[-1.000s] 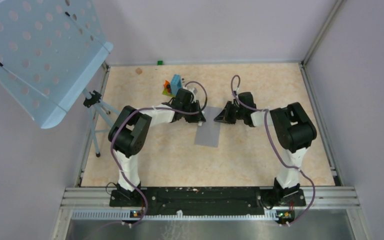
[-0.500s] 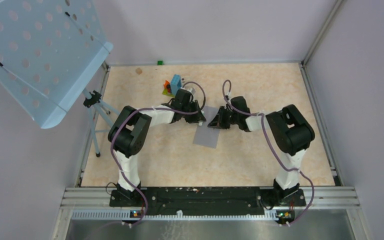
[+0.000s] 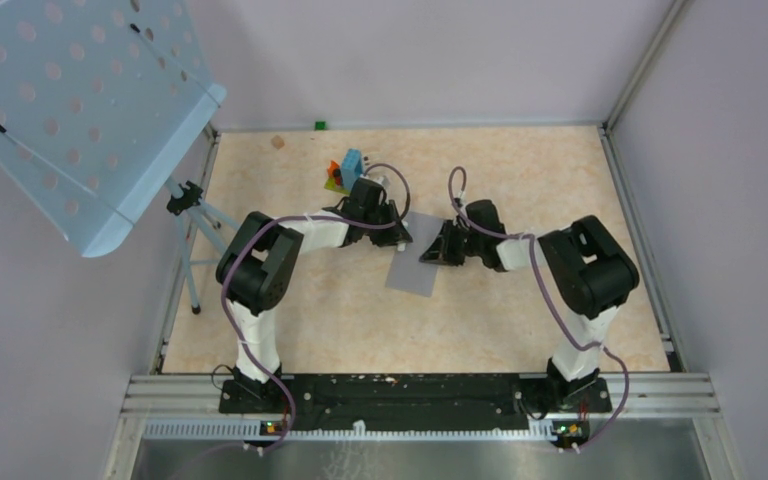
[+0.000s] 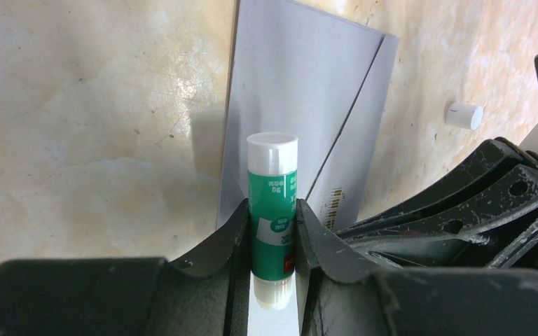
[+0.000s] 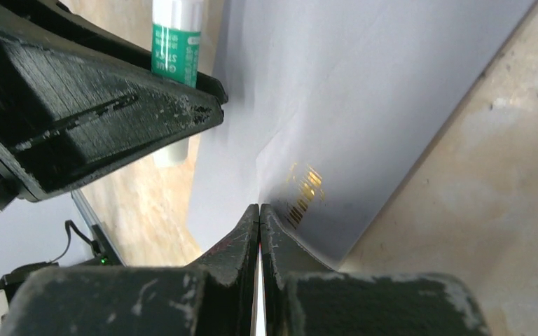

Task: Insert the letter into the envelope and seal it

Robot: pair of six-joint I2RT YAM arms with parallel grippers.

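Observation:
The grey envelope (image 3: 415,270) lies flat on the floor between the two arms, its folded flap and a gold barcode (image 5: 305,192) showing in the right wrist view. My left gripper (image 3: 403,238) is shut on a green glue stick (image 4: 272,185), held over the envelope's (image 4: 294,84) far end. My right gripper (image 5: 260,208) is shut with nothing between its fingers. Its tips (image 3: 428,255) rest on the envelope by the flap fold. The letter is not visible in any view.
A small white cylinder (image 4: 464,115) lies on the floor beside the envelope. A blue-orange-green block cluster (image 3: 345,170) sits behind the left gripper. A pale blue perforated stand (image 3: 70,110) on a tripod (image 3: 195,215) overhangs the left side. Metal rails border the floor.
My right gripper has moved nearer, over the envelope. The left arm and glue stick have stayed put.

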